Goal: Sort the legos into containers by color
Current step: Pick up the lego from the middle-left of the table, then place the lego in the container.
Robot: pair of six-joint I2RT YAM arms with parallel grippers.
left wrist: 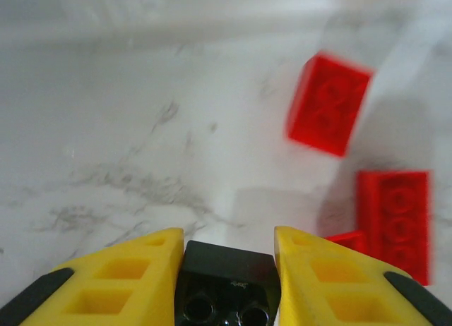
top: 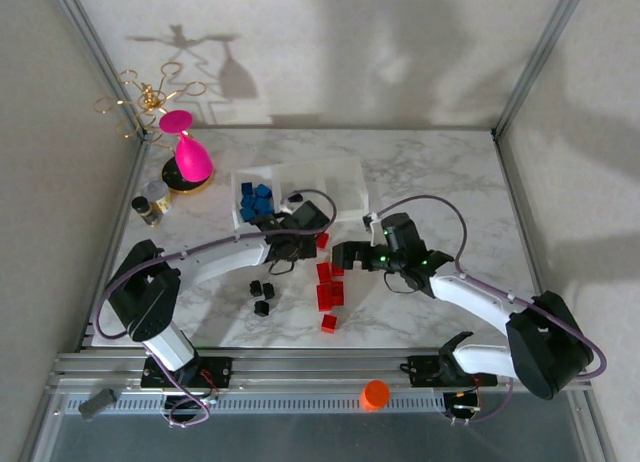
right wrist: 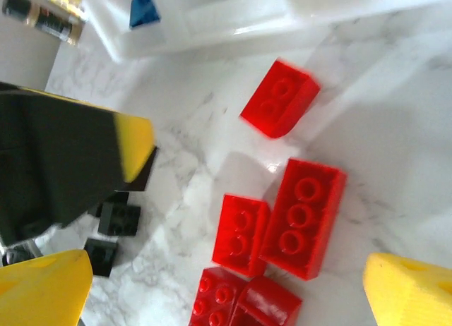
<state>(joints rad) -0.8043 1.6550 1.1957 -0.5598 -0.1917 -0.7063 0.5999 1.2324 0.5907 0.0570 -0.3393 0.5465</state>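
Near the three containers (top: 322, 182), the left gripper (left wrist: 228, 266) clamps one black lego (left wrist: 227, 287), the right gripper (right wrist: 227, 276) gapes over five red legos (right wrist: 304, 216), and three loose black legos (top: 261, 308) lie nearby.

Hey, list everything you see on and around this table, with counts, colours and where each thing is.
containers: three joined bins, clear, far middle of table
blue legos: about six, blue, in the left bin
red legos: at least six, red, loose mid-table
black legos: three, black, loose left of the red ones
black brick: one, black, gripped by the left tool
goblet: one, pink, far left
orange cap: one, orange, near rail
left tool: one, yellow fingers, shut on the black brick
right tool: one, open, over the red legos
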